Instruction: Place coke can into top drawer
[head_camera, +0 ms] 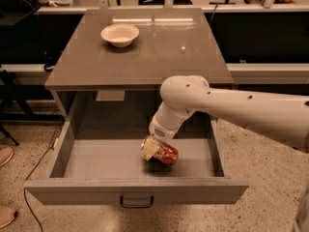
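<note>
The top drawer (104,159) of the grey cabinet stands pulled wide open, with its dark handle (136,202) at the front centre. The red coke can (167,154) lies tilted on its side low inside the drawer, right of the middle, at or just above the drawer floor. My gripper (153,151) reaches down into the drawer from the right on the white arm (231,108). Its cream fingers (149,148) are opening at the can's left end.
A white bowl (119,34) stands on the cabinet top (145,57) at the back left. The drawer's side walls (60,149) flank the can. A shoe (6,154) and a cable (34,168) lie on the floor to the left.
</note>
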`<state>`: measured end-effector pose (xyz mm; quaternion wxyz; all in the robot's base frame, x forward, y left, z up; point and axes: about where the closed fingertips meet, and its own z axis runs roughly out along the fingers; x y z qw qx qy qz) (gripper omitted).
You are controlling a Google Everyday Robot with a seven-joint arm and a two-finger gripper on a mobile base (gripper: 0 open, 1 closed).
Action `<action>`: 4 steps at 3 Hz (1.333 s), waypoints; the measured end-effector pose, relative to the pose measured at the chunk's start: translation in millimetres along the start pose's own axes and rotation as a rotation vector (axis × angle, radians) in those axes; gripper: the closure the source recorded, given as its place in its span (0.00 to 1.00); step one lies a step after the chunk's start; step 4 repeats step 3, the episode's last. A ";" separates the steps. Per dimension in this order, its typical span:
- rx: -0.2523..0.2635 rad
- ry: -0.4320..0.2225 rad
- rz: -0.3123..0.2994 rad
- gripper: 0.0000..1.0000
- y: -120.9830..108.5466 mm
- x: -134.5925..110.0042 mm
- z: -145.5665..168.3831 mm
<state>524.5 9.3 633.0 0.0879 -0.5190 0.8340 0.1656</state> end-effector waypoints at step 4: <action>0.051 -0.120 0.112 0.00 -25.7 13.4 -43.8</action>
